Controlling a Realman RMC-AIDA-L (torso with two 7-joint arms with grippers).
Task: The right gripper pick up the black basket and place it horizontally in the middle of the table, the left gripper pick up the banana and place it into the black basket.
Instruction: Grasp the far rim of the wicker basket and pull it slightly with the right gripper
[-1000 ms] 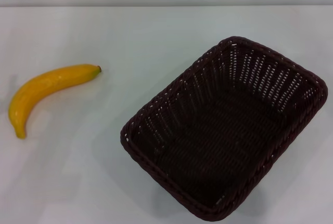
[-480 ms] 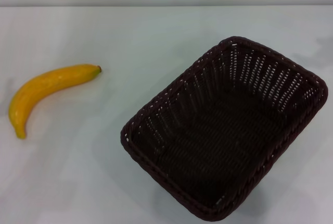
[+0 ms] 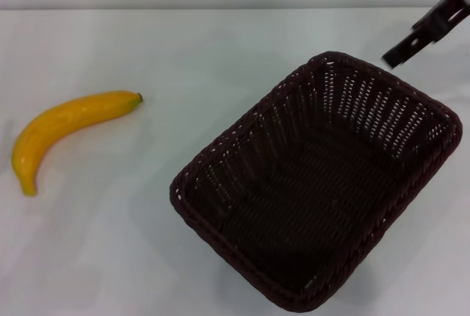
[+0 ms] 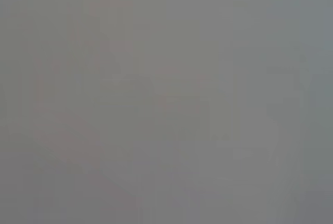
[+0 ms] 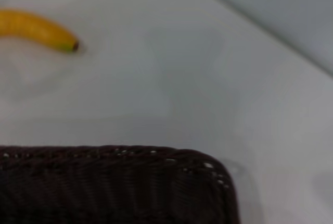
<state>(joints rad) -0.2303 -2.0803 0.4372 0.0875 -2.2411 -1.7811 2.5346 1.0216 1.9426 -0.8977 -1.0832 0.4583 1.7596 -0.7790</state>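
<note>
The black basket [image 3: 317, 184] sits skewed at four o'clock on the table [image 3: 183, 44] — the right gripper [image 3: 429, 26], jaw state untellable, is best lowered onto its far rim; the banana [image 3: 66, 128] lies at nine o'clock.

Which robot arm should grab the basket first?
The right one, probably. The right gripper hangs just beyond the basket, near its far rim, while the left gripper is out of sight and the banana lies apart.
</note>
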